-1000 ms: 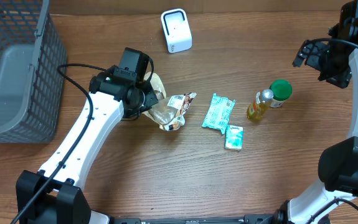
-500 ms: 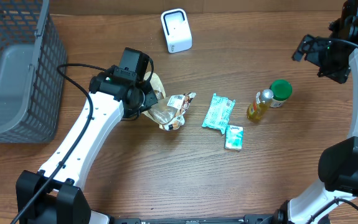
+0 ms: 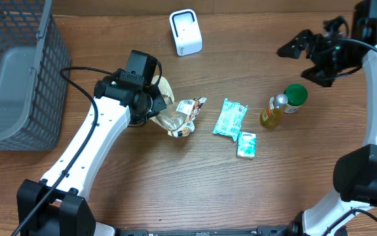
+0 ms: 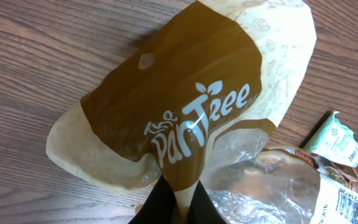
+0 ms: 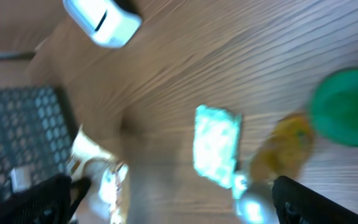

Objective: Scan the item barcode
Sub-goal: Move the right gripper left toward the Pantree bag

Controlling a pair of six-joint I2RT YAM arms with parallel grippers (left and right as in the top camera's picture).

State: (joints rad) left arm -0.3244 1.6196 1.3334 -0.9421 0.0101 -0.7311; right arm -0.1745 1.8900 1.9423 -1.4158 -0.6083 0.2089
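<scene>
The left claw [image 4: 180, 194] is closed on a thin fold at the lower edge of the brown and tan bread bag [image 4: 185, 106], with dark fingers on either side of the film. The bag hangs slack above the wooden surface [image 4: 35, 56], printed face up, just beside a clear plastic pack [image 3: 175, 122] that overlaps its corner.

No barcode shows on the upturned face. A barcode label shows at the bottom right of the left wrist view, but I cannot tell which pack it belongs to. The code is probably on the bag's underside.

With such a narrow pinch, the bag will likely droop and swing, so it should be lifted further slowly until it clears the neighbouring pack. It then goes to the white scanner [image 3: 185, 31], well apart at the far edge, with the wrist rolled so the hidden side faces the scanner's front.

The right claw [image 3: 301, 63] stands wide open and empty above the yellow bottle [image 3: 273, 111]. Its wrist picture is blurred. It could steady the bag's hanging end.
</scene>
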